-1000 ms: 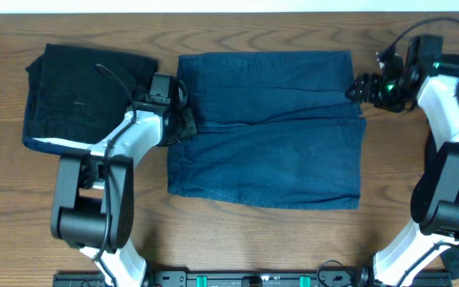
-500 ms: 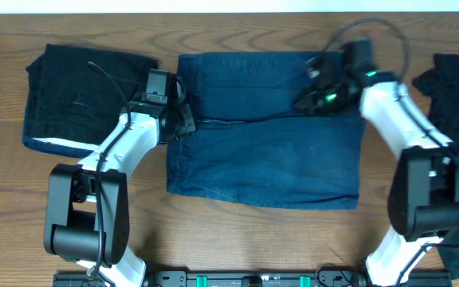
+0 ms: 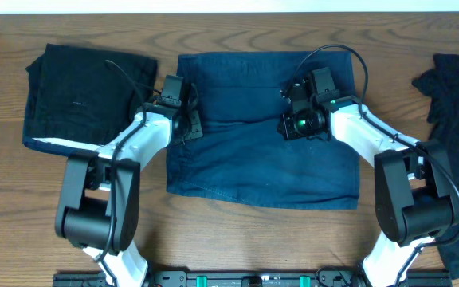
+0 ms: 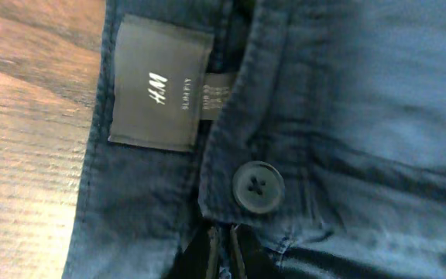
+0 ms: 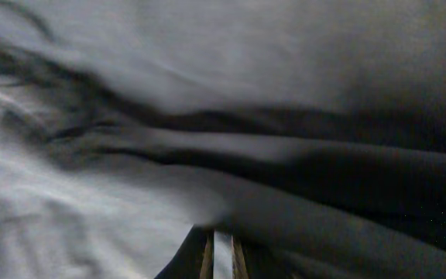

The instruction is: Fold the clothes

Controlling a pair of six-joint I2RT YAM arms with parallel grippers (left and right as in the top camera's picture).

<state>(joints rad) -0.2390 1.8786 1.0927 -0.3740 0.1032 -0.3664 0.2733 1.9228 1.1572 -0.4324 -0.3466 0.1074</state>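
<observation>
Left claw point(image 4: 224, 252): jaws nearly together, thin bit of blue cloth pinched between the tips. It grips the navy garment point(image 3: 269, 167) at its left edge, at the waistband. In the left wrist view a dark round button point(image 4: 258, 186) sits just above the tips, and a grey sewn-in label point(image 4: 159, 84) is up and to the left of it, inside the band. Bare wood of the table point(image 3: 237, 239) shows beside the garment's edge.

Right claw point(image 5: 221, 256): jaws narrow, a pale strip of cloth showing beneath them, but it holds no cloth. The overhead view puts it on top of the navy garment, right of middle, upper half. The right wrist view is blurred and shows only creased cloth around the tips.

Navy garment lies spread flat at the table's centre, between both arms, a crease running across it at about the level of the two claws.

Black folded piece point(image 3: 82, 96), white edge along its near side, lies left of the left arm, apart from the navy garment. More black cloth point(image 3: 457, 88), rumpled, is at the far right edge of the table.
</observation>
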